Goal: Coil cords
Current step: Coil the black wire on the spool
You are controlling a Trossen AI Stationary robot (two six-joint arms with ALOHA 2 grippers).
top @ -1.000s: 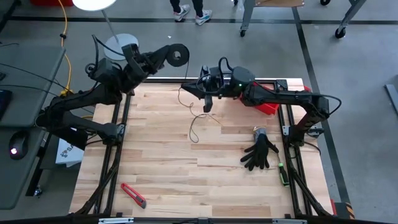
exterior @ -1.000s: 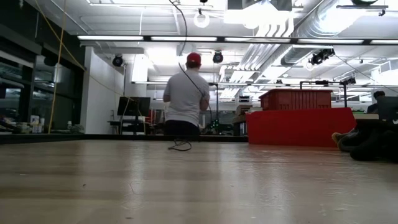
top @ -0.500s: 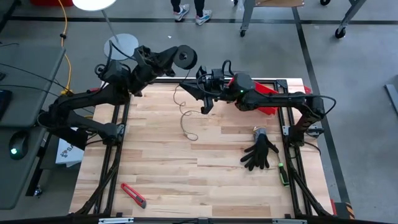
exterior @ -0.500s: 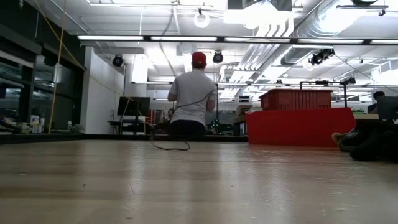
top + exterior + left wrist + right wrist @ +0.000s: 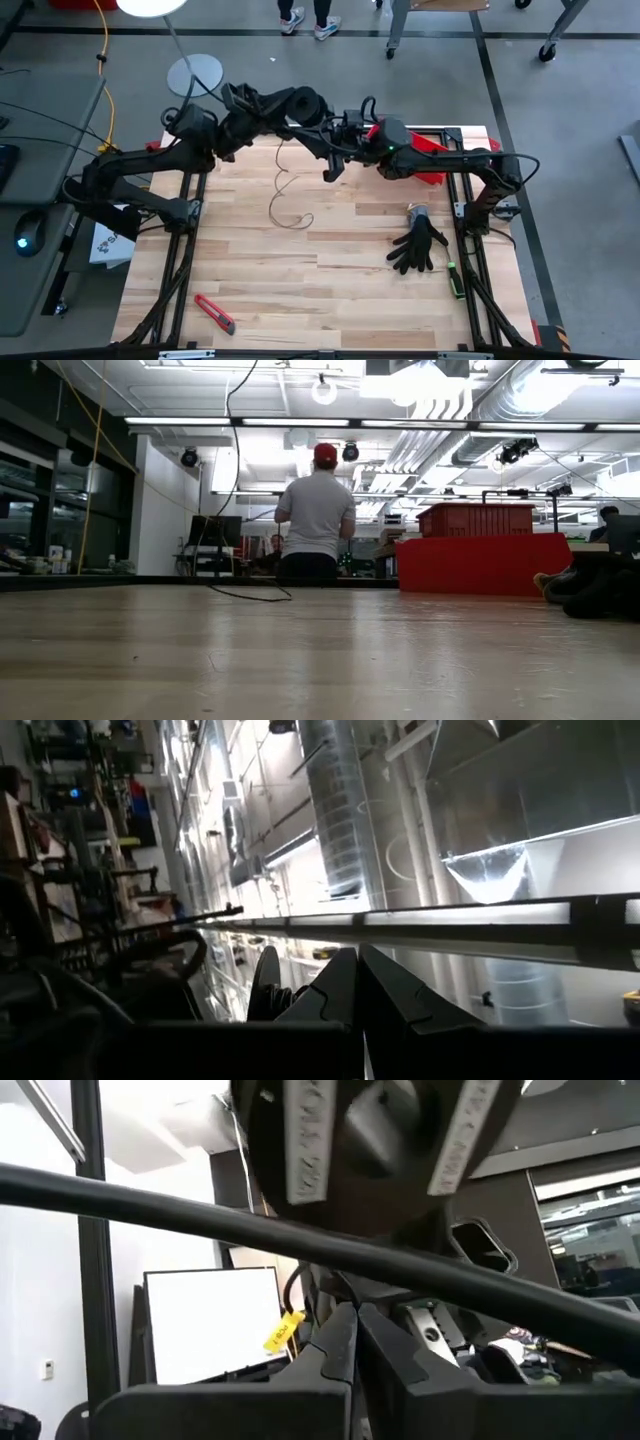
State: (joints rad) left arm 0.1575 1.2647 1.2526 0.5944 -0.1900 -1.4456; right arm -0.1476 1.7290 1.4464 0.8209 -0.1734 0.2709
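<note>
One counter (image 5: 300,290). Two arms, two claws: left claw (image 5: 318,108) and right claw (image 5: 329,172), both at 12 o'clock on the counter. One spool (image 5: 303,100) on the left claw. One thin cord (image 5: 283,190), single strand, loose loop lying toward 11 o'clock of center. One red box cutter (image 5: 214,313) at 7 o'clock. One black glove (image 5: 418,246) at 4 o'clock, one small grey item (image 5: 416,213) just beside it. One red bin (image 5: 480,550) at 1 o'clock. Three people (image 5: 315,515) beyond the far edge in the low view.
</note>
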